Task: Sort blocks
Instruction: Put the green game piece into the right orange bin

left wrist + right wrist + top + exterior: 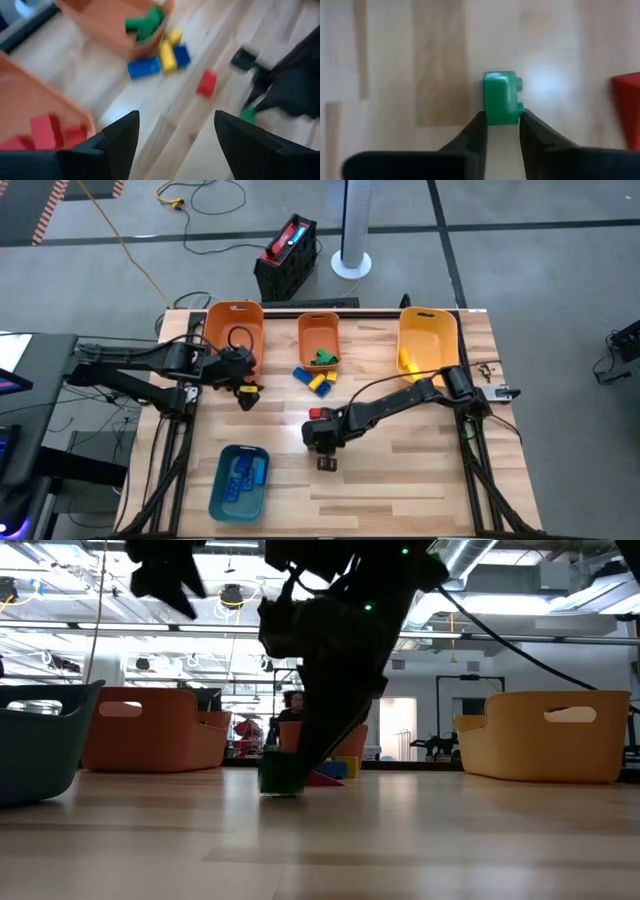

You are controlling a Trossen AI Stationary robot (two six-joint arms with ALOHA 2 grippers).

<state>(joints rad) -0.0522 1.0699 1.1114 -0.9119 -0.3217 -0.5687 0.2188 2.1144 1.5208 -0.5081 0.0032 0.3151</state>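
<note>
Right gripper: clamped on one green block; one red block just beside. Left gripper: fingers apart, empty; two blue blocks, two yellow blocks ahead.

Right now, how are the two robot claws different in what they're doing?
The right gripper is down at the table near the middle, its fingers closed on a green block; the left gripper is open and holds nothing. The right gripper is over bare wood beside a red block, while the left gripper hovers by the large orange bin, which holds red blocks. Both have two dark fingers.
</note>
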